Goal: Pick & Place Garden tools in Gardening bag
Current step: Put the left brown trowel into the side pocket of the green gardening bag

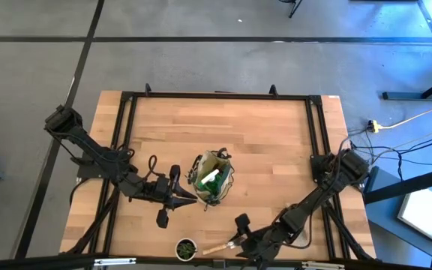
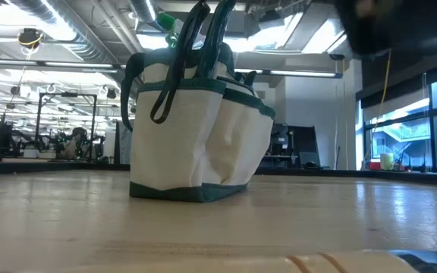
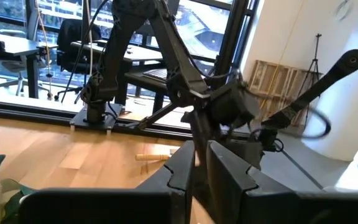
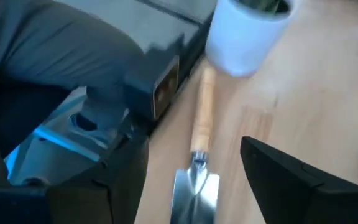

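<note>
The gardening bag (image 1: 212, 178) stands upright on its flat bottom at mid-table, a green and white spray bottle (image 1: 210, 178) inside it. In the low view the bag (image 2: 196, 129) has dark green straps over its mouth. My left gripper (image 1: 192, 199) is level beside the bag's near-left side, its fingers (image 3: 229, 177) shut. A wooden-handled trowel (image 4: 201, 124) lies flat near the front edge, handle toward the small pot (image 4: 247, 34). My right gripper (image 4: 204, 186) slants down over the trowel's metal blade (image 4: 196, 190), open, one finger on each side of the blade. My left gripper is shut with its tip right at the bag's near-left rim (image 1: 201, 196). I cannot tell from these views whether it has a strap or the rim between its fingers or only stands beside the bag.
The small round pot (image 1: 186, 247) with a green plant stands at the front edge, just left of the trowel (image 1: 220, 246). A dark elongated thing (image 1: 162, 217) lies under my left arm. A black frame (image 1: 216, 96) borders the table's back and sides. Bare wood lies behind the bag.
</note>
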### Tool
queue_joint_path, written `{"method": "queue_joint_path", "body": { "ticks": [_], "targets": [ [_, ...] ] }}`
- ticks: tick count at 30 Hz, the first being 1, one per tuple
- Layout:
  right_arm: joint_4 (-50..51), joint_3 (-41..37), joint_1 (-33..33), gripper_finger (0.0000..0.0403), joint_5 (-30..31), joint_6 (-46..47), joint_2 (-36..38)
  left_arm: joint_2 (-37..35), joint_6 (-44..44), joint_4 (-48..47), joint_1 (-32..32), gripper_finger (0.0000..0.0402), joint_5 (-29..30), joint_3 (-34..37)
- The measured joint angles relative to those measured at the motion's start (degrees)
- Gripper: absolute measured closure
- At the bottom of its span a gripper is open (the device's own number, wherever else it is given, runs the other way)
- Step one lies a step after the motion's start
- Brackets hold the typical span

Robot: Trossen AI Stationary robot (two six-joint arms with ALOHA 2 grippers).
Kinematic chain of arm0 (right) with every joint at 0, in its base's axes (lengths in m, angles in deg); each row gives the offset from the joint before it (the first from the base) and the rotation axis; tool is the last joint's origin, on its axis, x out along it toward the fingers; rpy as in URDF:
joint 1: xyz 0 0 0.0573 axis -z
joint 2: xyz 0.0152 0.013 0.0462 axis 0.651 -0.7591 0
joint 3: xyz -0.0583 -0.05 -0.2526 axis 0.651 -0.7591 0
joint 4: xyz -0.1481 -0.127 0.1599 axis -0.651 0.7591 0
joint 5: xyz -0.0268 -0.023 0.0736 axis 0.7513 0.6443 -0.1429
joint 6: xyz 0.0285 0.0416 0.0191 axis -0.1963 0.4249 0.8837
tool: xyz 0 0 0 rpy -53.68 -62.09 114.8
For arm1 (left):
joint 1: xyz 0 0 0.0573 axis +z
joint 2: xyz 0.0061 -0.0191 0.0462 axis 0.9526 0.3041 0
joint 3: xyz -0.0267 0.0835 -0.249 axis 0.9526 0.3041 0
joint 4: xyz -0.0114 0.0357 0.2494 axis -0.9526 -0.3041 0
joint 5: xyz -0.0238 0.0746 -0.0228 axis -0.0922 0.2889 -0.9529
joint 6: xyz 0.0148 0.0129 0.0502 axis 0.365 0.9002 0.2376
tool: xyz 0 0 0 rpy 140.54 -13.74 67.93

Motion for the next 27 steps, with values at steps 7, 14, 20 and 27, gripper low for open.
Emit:
{"method": "queue_joint_path", "body": {
  "ticks": [7,14,20,27],
  "targets": [
    [0.6,0.0,1.7,0.0155,-1.1,4.5,-1.0,0.0,-0.2,0.0,0.0,0.0368,0.0,0.0],
    [2.2,3.7,3.6,0.0172,-7.0,3.2,-3.3,0.0,-0.5,0.0,0.0,0.0368,-0.2,0.0],
    [1.8,6.3,3.9,0.0176,-9.7,1.9,-6.3,1.4,-3.8,0.8,-0.7,0.0368,-1.2,0.0],
    [1.1,6.4,4.3,0.0176,-8.3,0.2,-6.6,3.6,-4.0,4.3,-2.1,0.0368,-1.5,0.0]
  ]
}}
